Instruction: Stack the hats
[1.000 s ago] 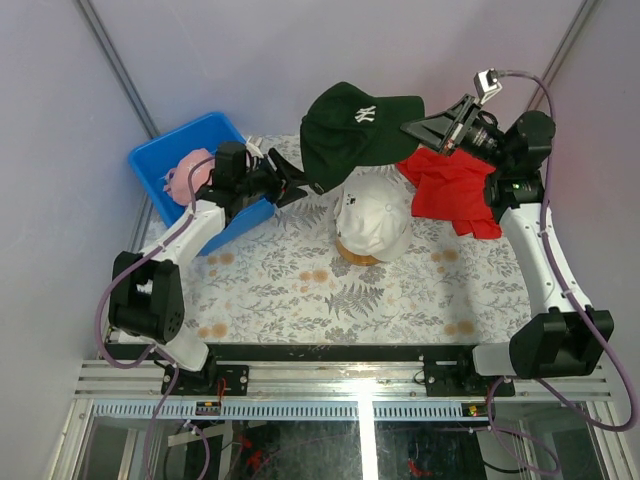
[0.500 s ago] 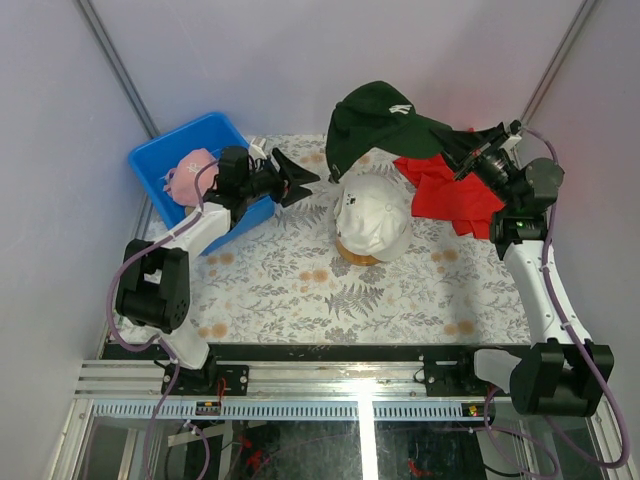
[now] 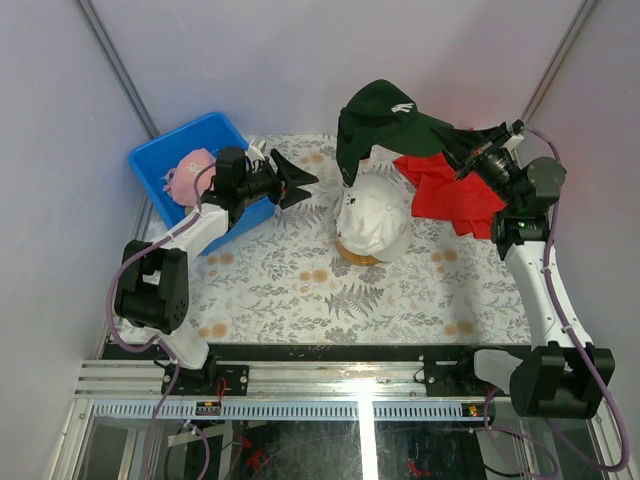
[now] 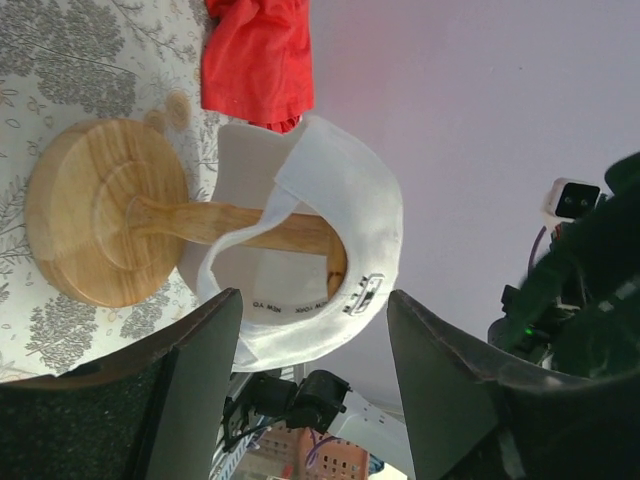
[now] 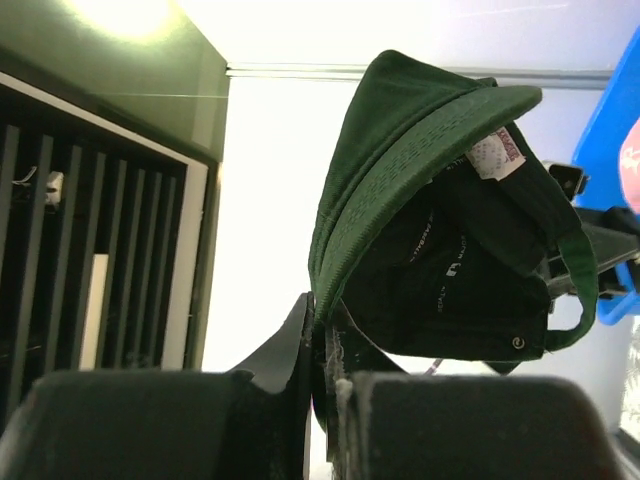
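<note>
My right gripper [image 3: 455, 143] is shut on the brim of the dark green hat [image 3: 385, 122] and holds it in the air just above and behind the white hat [image 3: 372, 220]. The white hat sits on the wooden stand [image 3: 360, 256]; both also show in the left wrist view, the hat [image 4: 330, 230] and the stand [image 4: 105, 225]. In the right wrist view the green hat [image 5: 430, 220] hangs from my pinched fingers [image 5: 322, 350]. My left gripper [image 3: 300, 180] is open and empty, left of the white hat. The pink hat [image 3: 187, 172] lies in the blue bin [image 3: 160, 150]. The tan hat is out of view.
A red cloth [image 3: 450, 195] lies crumpled at the back right of the patterned table, under my right arm; it also shows in the left wrist view [image 4: 255, 55]. The blue bin stands at the back left against the wall.
My right arm has swung the green hat slightly rightward, at the same height. My left gripper has stayed open near the bin.
</note>
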You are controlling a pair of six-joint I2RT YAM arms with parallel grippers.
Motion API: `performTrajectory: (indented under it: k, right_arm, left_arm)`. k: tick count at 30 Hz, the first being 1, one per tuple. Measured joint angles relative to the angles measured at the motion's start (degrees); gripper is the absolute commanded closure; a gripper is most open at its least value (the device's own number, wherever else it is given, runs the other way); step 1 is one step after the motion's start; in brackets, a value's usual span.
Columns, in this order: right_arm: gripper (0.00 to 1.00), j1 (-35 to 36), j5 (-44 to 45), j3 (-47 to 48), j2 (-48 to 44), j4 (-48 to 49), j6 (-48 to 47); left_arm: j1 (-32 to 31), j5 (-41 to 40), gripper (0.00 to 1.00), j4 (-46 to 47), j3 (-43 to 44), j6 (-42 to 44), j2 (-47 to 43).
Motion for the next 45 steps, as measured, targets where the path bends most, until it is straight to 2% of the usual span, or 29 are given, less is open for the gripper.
performTrajectory:
  k: [3, 7, 12, 19, 27, 37, 45]
  right_arm:
    - [1.0, 0.0, 0.2, 2.3, 1.2, -2.1, -3.6]
    - [1.0, 0.0, 0.1, 8.0, 3.1, -7.5, -10.7]
    - [1.0, 0.0, -0.4, 9.6, 3.3, -9.6, -14.9]
    - [1.0, 0.0, -0.8, 9.6, 5.7, -9.9, -16.2]
    - [1.0, 0.0, -0.8, 9.6, 7.0, -9.8, -16.1]
    - [1.0, 0.0, -0.8, 9.4, 7.4, -7.7, -15.4]
    - [1.0, 0.0, -0.9, 7.4, 7.8, -7.1, -15.0]
  left_arm:
    - [0.0, 0.1, 0.37, 0.1, 0.0, -1.0, -1.0]
    - [0.1, 0.2, 0.43, 0.1, 0.5, -0.9, -1.3]
    - [0.1, 0.7, 0.43, -0.6, 1.1, 1.7, 2.4]
    - [-0.8, 2.9, 0.45, -6.8, 7.2, 9.8, 12.1]
    - [-3.0, 4.7, 0.47, -11.5, 9.0, 17.5, 12.8]
    - [-5.9, 5.1, 0.48, -12.6, 9.1, 20.3, 12.9]
    - [-7.5, 5.0, 0.5, -13.1, 12.3, 20.5, 15.9]
